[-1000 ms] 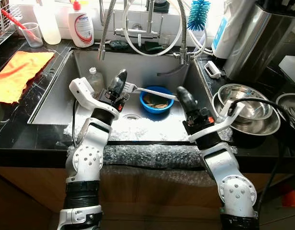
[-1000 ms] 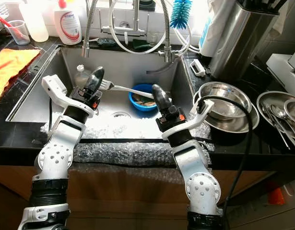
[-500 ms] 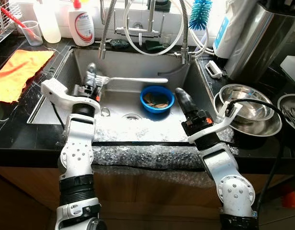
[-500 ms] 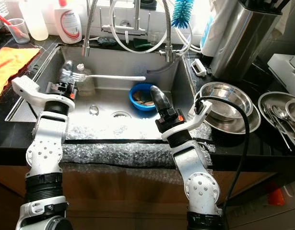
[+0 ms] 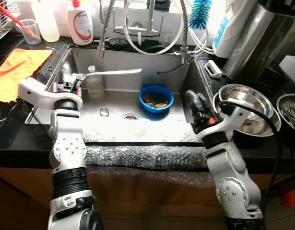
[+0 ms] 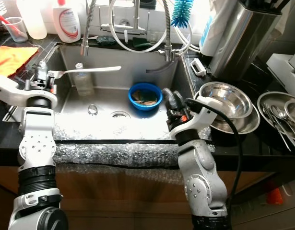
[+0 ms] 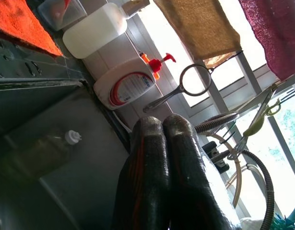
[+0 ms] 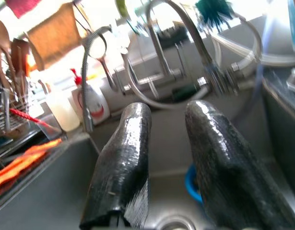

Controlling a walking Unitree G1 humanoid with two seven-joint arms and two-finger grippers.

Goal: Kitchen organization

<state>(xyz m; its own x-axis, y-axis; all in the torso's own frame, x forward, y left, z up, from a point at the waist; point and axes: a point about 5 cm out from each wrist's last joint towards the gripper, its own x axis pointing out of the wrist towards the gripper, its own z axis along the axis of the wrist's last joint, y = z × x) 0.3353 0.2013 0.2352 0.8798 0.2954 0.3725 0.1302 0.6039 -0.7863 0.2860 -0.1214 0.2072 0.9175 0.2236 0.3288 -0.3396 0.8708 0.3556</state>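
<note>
My left gripper [image 5: 66,80] hangs over the sink's left edge, shut on a metal fork [image 5: 111,73]. The fork's long handle points right, level above the basin. In the left wrist view the two black fingers [image 7: 157,167] press together. A blue bowl [image 5: 157,98] with food scraps sits in the steel sink [image 5: 176,127], right of the drain [image 5: 130,116]. My right gripper [image 5: 193,101] is low by the sink's right wall, next to the bowl. It is open and holds nothing, and its fingers [image 8: 123,158] stand apart in the right wrist view.
A small clear bottle [image 5: 94,82] and a small round metal object lie in the sink. An orange cloth [image 5: 20,67] covers the left counter. Stacked steel bowls [image 5: 245,108] sit on the right counter. The faucet hoses [image 5: 152,28] and soap bottle [image 5: 82,24] stand behind.
My left arm swung left from beside the blue bowl to the sink's left edge, carrying the fork. The right gripper shifted slightly right, toward the sink wall.
</note>
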